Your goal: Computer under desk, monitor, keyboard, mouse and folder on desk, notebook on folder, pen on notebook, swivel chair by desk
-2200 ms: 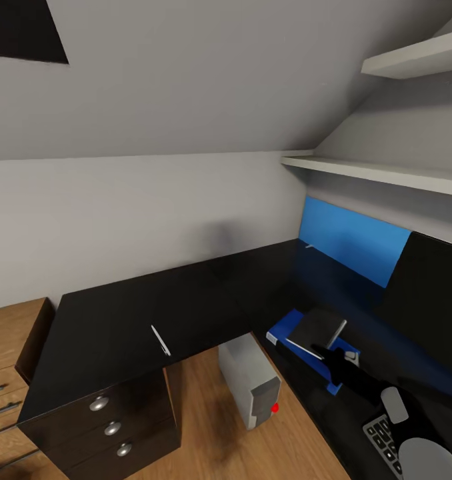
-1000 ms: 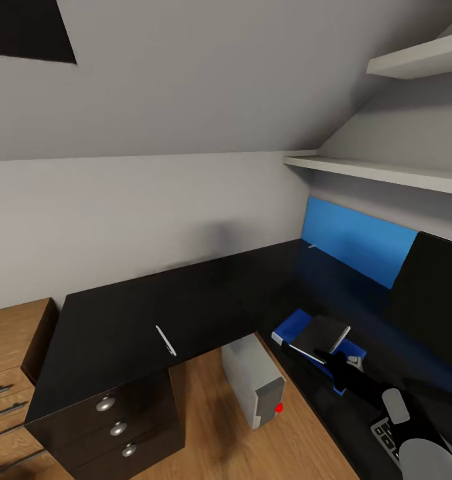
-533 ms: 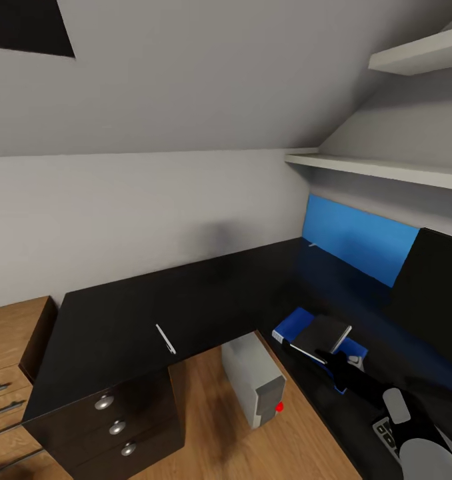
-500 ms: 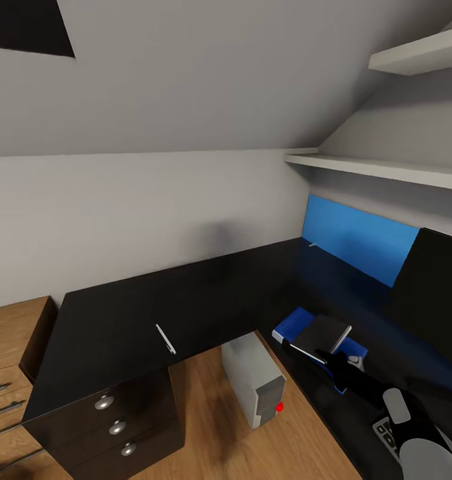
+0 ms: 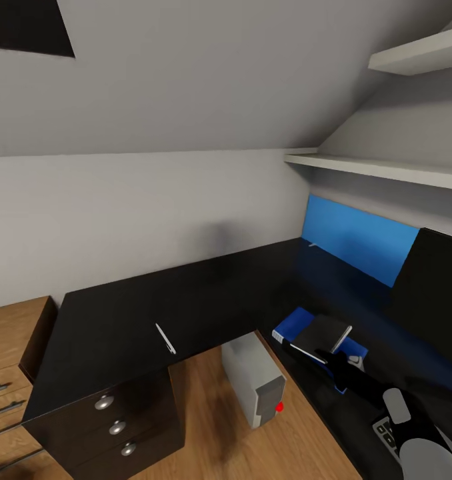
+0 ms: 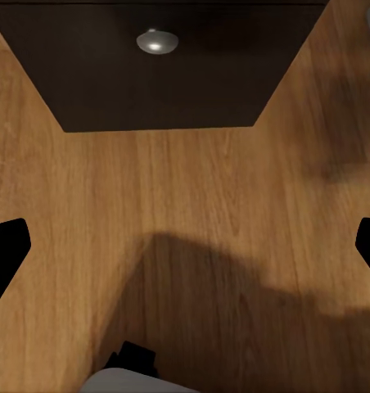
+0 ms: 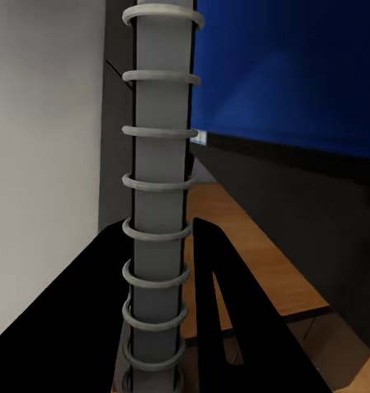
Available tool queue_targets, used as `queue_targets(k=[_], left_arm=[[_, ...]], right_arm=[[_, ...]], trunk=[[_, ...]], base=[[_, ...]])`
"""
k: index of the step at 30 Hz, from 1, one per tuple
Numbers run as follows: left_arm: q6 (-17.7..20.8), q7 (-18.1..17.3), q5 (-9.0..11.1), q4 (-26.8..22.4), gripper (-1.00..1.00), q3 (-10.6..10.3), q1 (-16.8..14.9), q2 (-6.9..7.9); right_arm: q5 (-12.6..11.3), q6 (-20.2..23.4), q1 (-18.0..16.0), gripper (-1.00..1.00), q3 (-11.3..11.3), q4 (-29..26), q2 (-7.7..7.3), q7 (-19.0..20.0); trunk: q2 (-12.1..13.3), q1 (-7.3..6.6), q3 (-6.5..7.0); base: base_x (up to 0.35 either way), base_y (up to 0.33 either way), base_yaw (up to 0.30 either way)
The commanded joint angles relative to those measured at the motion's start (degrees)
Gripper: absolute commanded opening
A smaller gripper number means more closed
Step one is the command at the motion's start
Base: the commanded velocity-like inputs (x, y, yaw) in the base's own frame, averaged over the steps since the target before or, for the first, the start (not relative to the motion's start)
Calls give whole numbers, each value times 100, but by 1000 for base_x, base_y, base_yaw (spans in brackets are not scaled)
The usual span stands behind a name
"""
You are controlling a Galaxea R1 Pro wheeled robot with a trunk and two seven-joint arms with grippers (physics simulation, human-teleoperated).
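Note:
My right gripper (image 5: 333,359) is shut on the dark grey spiral-bound notebook (image 5: 323,333), holding it tilted over the blue folder (image 5: 295,325) lying on the black desk (image 5: 119,320). In the right wrist view the notebook's ring spine (image 7: 156,180) runs between my black fingers (image 7: 208,286), with the folder (image 7: 291,74) behind. The white pen (image 5: 165,339) lies on the desk's left wing. The grey computer (image 5: 251,380) stands under the desk. The monitor (image 5: 434,293) and a corner of the keyboard (image 5: 385,433) are at the right. My left gripper (image 6: 185,246) is open over the floor. The mouse and swivel chair are out of view.
A dark three-drawer unit (image 5: 116,421) with silver knobs (image 6: 156,39) sits under the desk's left end, an oak chest (image 5: 6,360) beside it. White shelves (image 5: 379,172) hang above the right wing. Bare wooden floor (image 5: 206,433) lies in front of the computer.
The camera drifted slightly early on. Over the last second the notebook, the folder and my right gripper have stayed where they were.

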Motion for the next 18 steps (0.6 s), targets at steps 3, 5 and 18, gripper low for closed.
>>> queue_targets(k=[3,5,18], left_arm=[[-4,0,25,-10,100,2,2,-4],[-4,0,25,-7,100,-2,2,-4],[-4,0,17,-7,100,-14,2,-6]], right_arm=[[9,21,-6,-100,-24,1,2,17],[4,12,-6,-100,-24,1,2,17],[1,-61,-6,-100,-24,1,9,16]], trunk=[[-4,0,-5],[-4,0,-5],[-4,0,-5]], base=[[0,0,0],[0,0,0],[0,0,0]])
